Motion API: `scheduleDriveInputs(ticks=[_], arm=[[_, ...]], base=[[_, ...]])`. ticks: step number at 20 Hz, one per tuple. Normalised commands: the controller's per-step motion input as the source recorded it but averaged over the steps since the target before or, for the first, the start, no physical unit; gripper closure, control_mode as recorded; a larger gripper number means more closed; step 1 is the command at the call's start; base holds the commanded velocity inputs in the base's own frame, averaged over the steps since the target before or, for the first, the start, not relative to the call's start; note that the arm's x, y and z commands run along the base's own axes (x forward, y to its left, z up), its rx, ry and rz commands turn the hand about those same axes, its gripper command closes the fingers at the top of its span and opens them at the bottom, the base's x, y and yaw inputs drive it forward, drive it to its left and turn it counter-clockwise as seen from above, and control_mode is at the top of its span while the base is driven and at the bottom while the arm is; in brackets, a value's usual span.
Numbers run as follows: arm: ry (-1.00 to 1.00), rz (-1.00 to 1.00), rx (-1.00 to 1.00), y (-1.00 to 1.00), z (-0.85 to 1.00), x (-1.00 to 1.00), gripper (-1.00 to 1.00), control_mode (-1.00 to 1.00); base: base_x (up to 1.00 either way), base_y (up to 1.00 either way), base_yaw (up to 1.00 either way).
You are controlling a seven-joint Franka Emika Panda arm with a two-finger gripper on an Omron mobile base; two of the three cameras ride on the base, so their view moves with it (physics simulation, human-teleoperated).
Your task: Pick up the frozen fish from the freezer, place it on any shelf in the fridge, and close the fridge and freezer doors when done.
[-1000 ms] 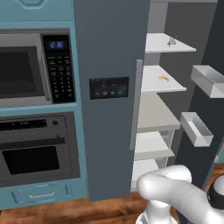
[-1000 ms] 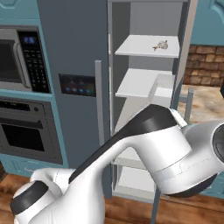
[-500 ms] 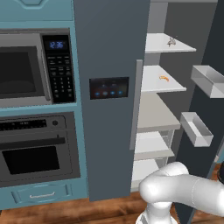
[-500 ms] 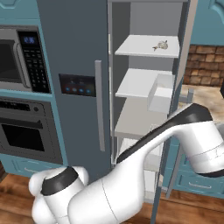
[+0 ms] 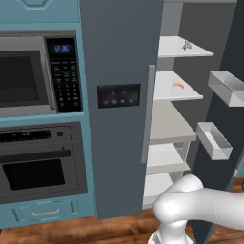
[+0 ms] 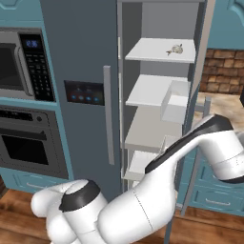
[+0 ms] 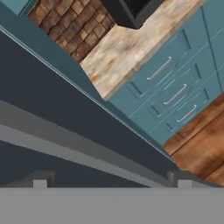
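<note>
Arm is swinging further right past the open fridge door [image 5: 224, 119], hand now facing its outer side w/ handle [image 7: 87, 151]. Frozen fish [image 6: 175, 49] is lying on top shelf [image 6: 147, 51]; freezer door [image 5: 119, 95] shut. Gripper [image 7: 109, 186] state: can't tell. Prob. lining up to close.

Freezer door [image 5: 119, 57]: smooth matt dark grey finish, with a glossy black panel [image 5: 118, 96] and a matt grey metal-look handle [image 5: 147, 114]. Shelf [image 6: 159, 50]: smooth, pale grey, plastic-like. Door bins [image 5: 214, 140]: opaque pale grey plastic. Floor [image 5: 114, 228]: brown wood planks, slight sheen. Table [image 7: 131, 48]: mottled beige stone look. Wall [image 7: 61, 22]: rough brown brick. Drawers [image 7: 175, 92]: matt teal with brushed metal pulls.
</note>
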Motion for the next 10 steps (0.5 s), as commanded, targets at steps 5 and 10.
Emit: scheduleDriveInputs(ticks=[5, 10], arm=[[0.00, 0.00, 0.00, -0.25, -0.03, 0.27, -1.00, -1.00], [0.00, 0.00, 0.00, 0.00, -0.04, 0.54, -1.00, -1.00]], base=[[0.00, 0.00, 0.00], [0.00, 0.00, 0.00]])
